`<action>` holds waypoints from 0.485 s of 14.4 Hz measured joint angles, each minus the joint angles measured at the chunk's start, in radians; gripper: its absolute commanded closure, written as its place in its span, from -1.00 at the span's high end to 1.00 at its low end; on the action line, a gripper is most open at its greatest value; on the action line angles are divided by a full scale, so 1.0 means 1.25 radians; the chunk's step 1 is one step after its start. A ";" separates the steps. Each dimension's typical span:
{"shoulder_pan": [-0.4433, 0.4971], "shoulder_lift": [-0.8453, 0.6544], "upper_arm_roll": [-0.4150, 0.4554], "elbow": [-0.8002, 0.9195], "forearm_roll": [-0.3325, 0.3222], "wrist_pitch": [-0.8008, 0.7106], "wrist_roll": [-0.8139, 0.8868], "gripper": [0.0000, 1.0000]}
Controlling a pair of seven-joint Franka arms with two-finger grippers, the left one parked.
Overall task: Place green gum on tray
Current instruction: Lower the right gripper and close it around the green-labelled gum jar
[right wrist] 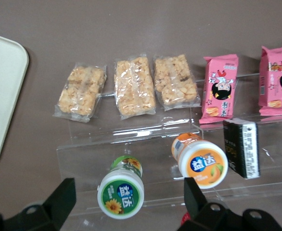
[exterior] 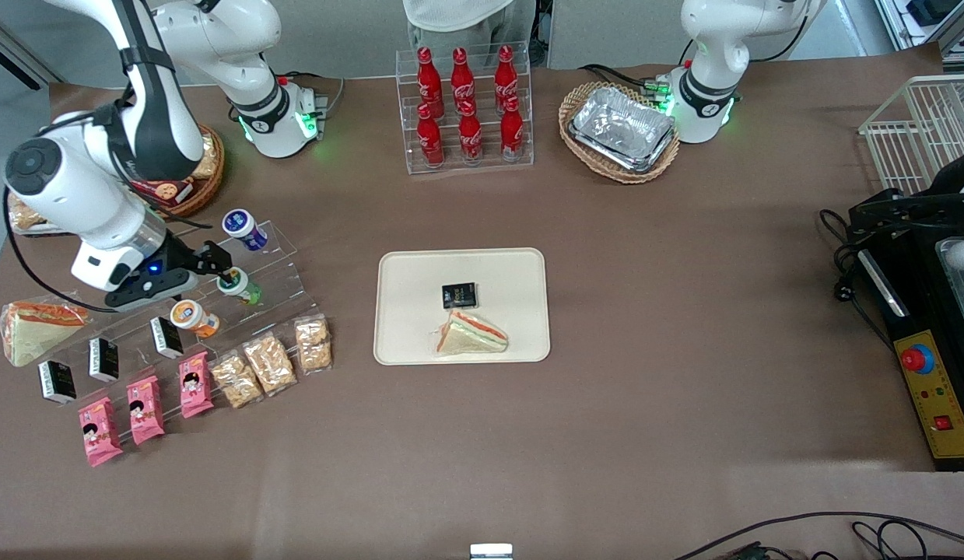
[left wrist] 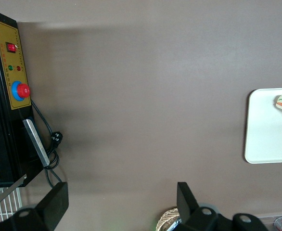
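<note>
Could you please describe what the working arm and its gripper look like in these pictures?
The working right arm has glossy white shells with black joint sections, a round black cap on one joint, and a black cable strapped along it. Its base glows green. The black two-finger gripper, with a small blue light on its body, sits beside the small green gum bottle with the white lid on the clear acrylic stand.

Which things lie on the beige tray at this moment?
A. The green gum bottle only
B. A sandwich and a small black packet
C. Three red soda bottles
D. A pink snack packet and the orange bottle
B: the tray holds a sandwich and a small black packet, while the green gum lies on the clear stepped rack, at the open claw.
</note>
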 measured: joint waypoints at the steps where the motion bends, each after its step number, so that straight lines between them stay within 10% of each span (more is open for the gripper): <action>1: 0.002 0.000 0.000 -0.021 0.000 0.026 0.000 1.00; 7: 0.015 0.000 0.000 -0.118 0.000 0.144 -0.001 1.00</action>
